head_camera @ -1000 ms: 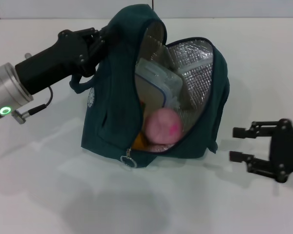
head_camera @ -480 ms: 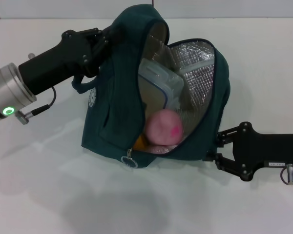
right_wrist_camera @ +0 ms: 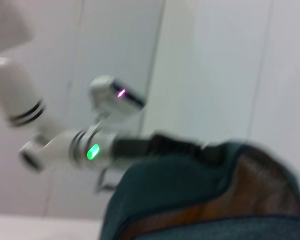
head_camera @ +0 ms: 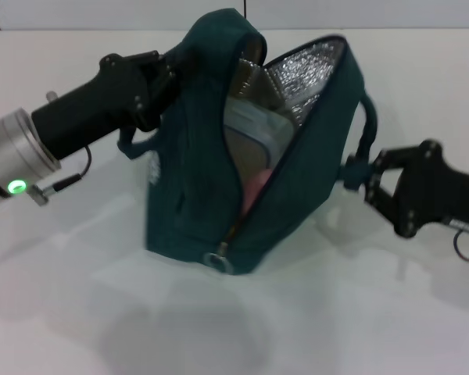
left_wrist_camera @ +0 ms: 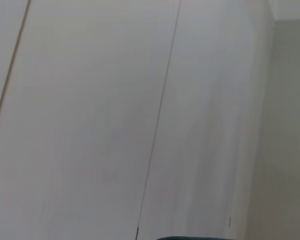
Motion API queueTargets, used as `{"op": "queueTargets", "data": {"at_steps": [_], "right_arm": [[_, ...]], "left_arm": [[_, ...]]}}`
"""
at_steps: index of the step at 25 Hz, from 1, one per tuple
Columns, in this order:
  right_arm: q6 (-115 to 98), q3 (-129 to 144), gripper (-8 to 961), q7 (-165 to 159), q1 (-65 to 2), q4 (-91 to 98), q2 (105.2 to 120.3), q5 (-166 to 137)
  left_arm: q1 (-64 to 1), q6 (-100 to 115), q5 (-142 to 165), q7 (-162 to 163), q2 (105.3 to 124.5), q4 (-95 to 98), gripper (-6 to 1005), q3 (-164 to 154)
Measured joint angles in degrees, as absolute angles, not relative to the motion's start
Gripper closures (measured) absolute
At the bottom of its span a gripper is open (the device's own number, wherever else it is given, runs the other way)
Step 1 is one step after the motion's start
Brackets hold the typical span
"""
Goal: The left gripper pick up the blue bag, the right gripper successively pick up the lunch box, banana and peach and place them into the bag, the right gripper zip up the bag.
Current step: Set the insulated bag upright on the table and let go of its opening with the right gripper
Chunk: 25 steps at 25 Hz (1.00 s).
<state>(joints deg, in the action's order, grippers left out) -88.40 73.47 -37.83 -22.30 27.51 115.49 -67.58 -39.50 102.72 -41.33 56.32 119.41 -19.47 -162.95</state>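
the blue bag (head_camera: 199, 168) stands on the white table (head_camera: 78, 312), its top clamped by the left gripper (head_camera: 168, 74). silver lining, the lunch box (head_camera: 254, 129) and a sliver of the peach (head_camera: 254, 191) show inside (zipper ring at the near end). versus half a second ago, the opening's narrower and the right gripper (head_camera: 359, 176) has gripped the strap on the bag's right side; its fingers are nearly closed.

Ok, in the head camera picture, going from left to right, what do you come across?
Left gripper at the bag's upper left side → blue bag → peach, showing inside the opening → right gripper on the strap at the bag's right side.
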Motion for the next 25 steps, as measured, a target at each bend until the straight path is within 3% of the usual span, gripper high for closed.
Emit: {"op": "queueTargets", "data": {"at_steps": [5, 13, 25], "right_arm": [[-91.7, 73.2, 879, -36.6, -22.7, 25.6, 115.05, -62.2], [-95.1, 73.2, 881, -48.9, -26.4, 26.2, 110.48, -65.8], [-90.2, 73.2, 849, -52.2, -26.6, 26.3, 111.18, -70.6]], "left_arm": [[-36.2, 102.6, -41.8, 47.8, 119.46, -14.2, 878, -162.9], [-29.9, 102.3, -39.4, 32.8, 119.64, -6.6, 875, -163.0], [-25.7, 100.3, -39.0, 24.0, 119.91, -2.1, 872, -162.5]]}}
